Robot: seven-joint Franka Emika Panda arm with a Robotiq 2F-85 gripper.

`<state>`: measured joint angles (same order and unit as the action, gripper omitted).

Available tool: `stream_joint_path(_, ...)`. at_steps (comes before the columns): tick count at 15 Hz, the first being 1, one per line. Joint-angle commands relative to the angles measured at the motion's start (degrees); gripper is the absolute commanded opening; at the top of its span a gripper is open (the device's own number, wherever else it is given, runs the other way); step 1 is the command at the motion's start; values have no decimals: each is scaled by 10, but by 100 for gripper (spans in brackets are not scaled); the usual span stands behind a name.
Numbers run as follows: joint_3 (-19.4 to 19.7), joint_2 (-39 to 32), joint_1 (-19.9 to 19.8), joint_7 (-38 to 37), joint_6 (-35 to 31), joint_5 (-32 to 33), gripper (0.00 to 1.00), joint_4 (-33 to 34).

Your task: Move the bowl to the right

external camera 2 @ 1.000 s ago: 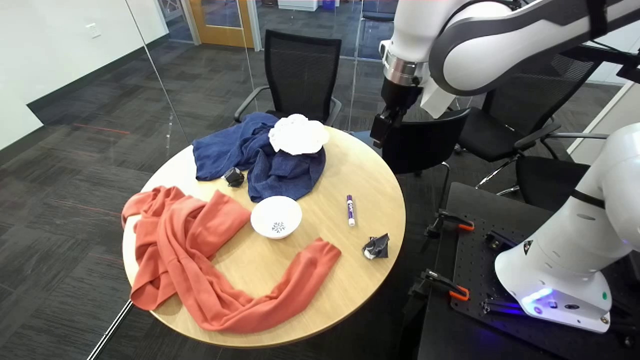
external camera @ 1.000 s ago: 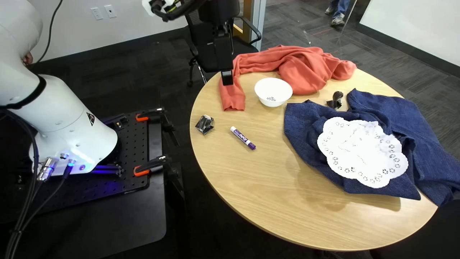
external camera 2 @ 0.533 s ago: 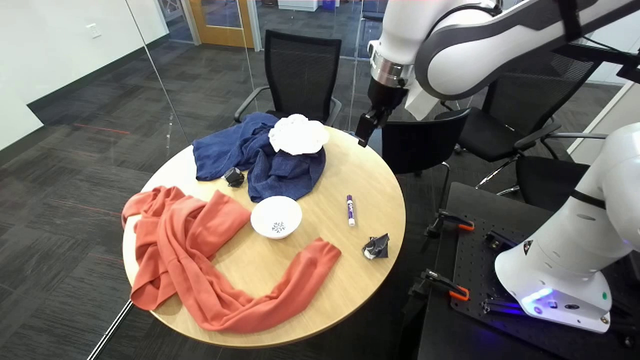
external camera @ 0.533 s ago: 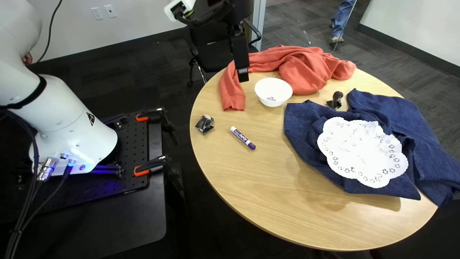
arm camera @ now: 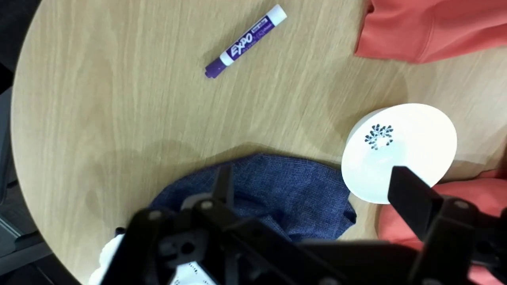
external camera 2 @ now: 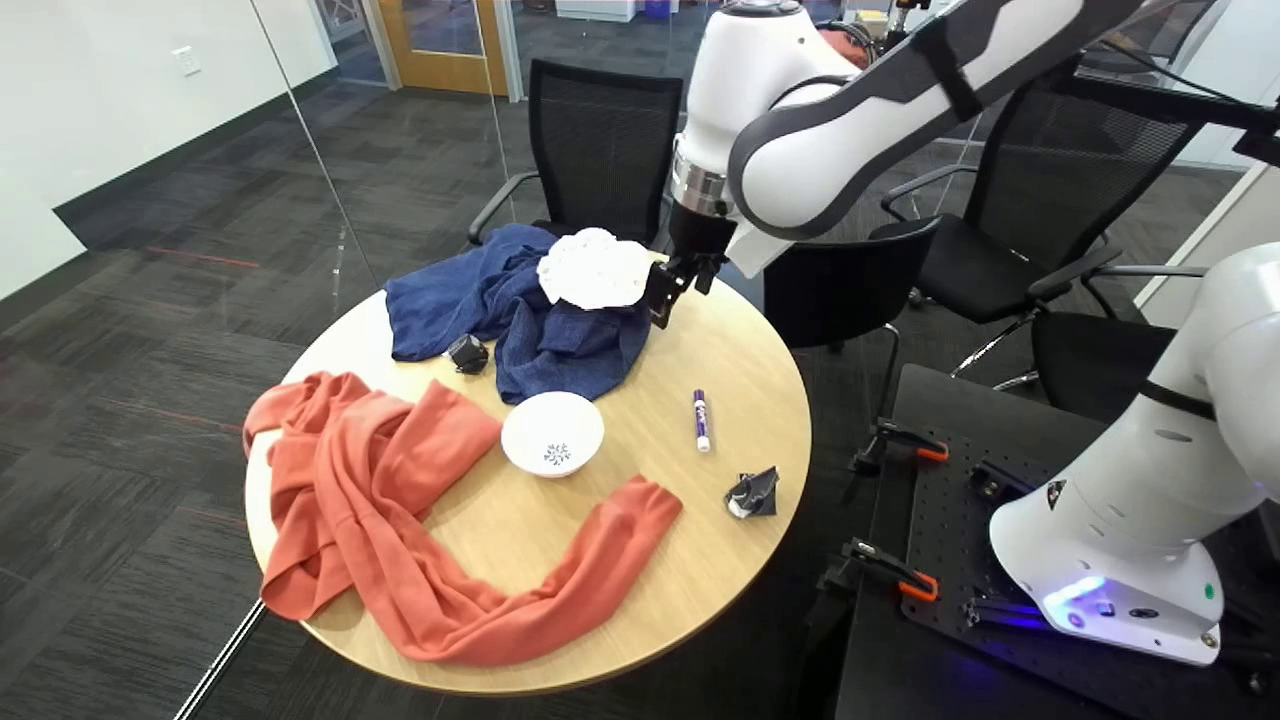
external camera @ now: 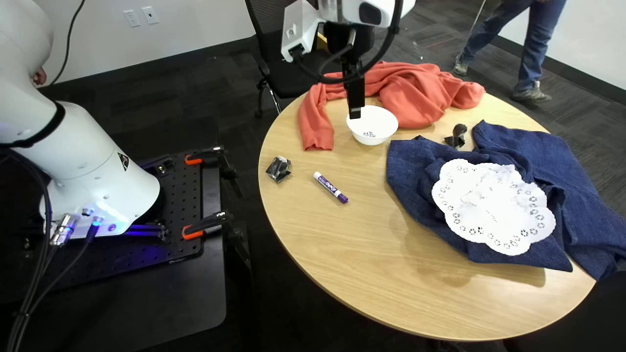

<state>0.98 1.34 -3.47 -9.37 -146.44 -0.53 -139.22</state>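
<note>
The small white bowl stands upright on the round table with its dark floral mark showing. It also shows in an exterior view and at the right in the wrist view. My gripper is in the air above the table, apart from the bowl; its tip overlaps the bowl's left rim only by line of sight. In an exterior view the gripper hangs beside the doily, well off the bowl. In the wrist view the gripper has its fingers wide apart, nothing between them, and one finger covers part of the bowl.
A blue cloth lies right beside the bowl, with a white lace doily on it. An orange-red garment lies behind the bowl. A purple marker, a black wrapper and a small black item lie around.
My arm has swung in over the table, and the gripper has come closer to the bowl and the blue cloth. The bowl has not moved. A person in jeans has moved in the background.
</note>
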Motion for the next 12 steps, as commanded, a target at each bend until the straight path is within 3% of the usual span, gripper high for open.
stream_joint_path(1,-4,-87,16,-4,-34,-40,100,60)
stream_joint_path(8,-13,-218,21,8,-77,-86,100,143)
stream_joint_path(12,-6,-226,27,1,-69,-81,100,138)
